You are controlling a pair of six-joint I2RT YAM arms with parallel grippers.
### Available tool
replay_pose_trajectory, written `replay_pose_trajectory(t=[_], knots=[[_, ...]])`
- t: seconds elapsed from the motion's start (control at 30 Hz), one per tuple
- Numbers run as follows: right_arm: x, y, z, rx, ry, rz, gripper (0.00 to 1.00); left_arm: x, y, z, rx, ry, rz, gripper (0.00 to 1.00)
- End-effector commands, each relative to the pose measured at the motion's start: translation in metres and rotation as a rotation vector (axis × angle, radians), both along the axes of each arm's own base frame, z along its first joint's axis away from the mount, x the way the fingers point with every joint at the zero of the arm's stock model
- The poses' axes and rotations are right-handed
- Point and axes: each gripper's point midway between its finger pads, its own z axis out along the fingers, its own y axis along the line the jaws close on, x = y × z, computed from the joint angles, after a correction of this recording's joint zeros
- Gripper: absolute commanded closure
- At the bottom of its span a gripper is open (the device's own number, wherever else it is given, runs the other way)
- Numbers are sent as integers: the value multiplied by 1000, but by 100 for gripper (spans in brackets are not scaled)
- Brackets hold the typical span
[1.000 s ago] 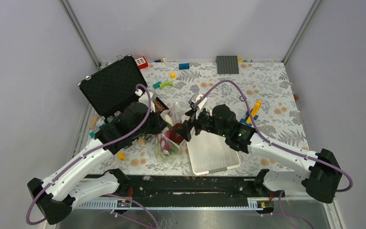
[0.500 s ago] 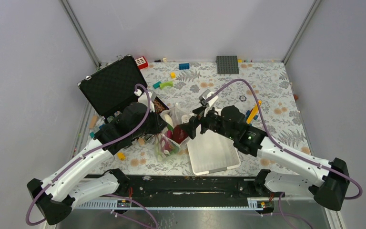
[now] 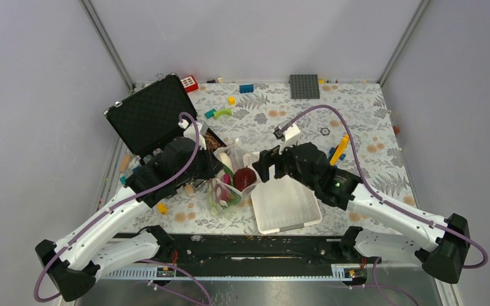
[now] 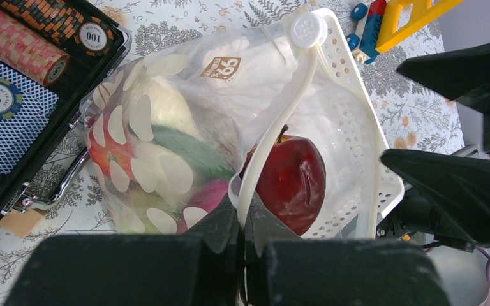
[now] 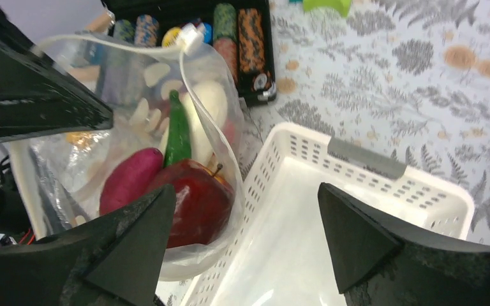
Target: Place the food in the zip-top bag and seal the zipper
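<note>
Left pincer point(image 4: 239, 224) was pressed together on the white press-seal zipper strip point(image 4: 279, 111) of the clear floppy zip-top bag point(image 4: 166, 95), holding its mouth open just beside the white slotted plastic basket point(image 5: 421, 191). The right pincer point(image 5: 245, 191) hung spread and empty above that basket. The bag held the food, with a glossy dark-red apple point(image 4: 290, 182) at the mouth and a purple sweet potato point(image 5: 127, 178) and long green pepper point(image 5: 177, 131) behind. The thin strip looked likely to slip from so narrow a pinch and spill the apple, or the apple might block the zipper from closing.
</note>
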Motion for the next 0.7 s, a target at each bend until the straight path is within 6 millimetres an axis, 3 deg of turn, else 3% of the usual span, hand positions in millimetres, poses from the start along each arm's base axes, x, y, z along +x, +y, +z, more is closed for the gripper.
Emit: replay_pose_trajectory(t=[0.0,0.17,0.3,0.67], knots=[[0,0,-7,-23,71,-34,13,4,-1,11,-43,-34,19,100],[0,7,-16,-45,90,-12,20,4,-1,10,-41,-29,20,100],[1,14,-18,-42,86,11,34,4,-1,10,-43,-30,20,100],[-1,35,-10,-17,60,104,82,-2,-8,10,-56,-19,-33,100]])
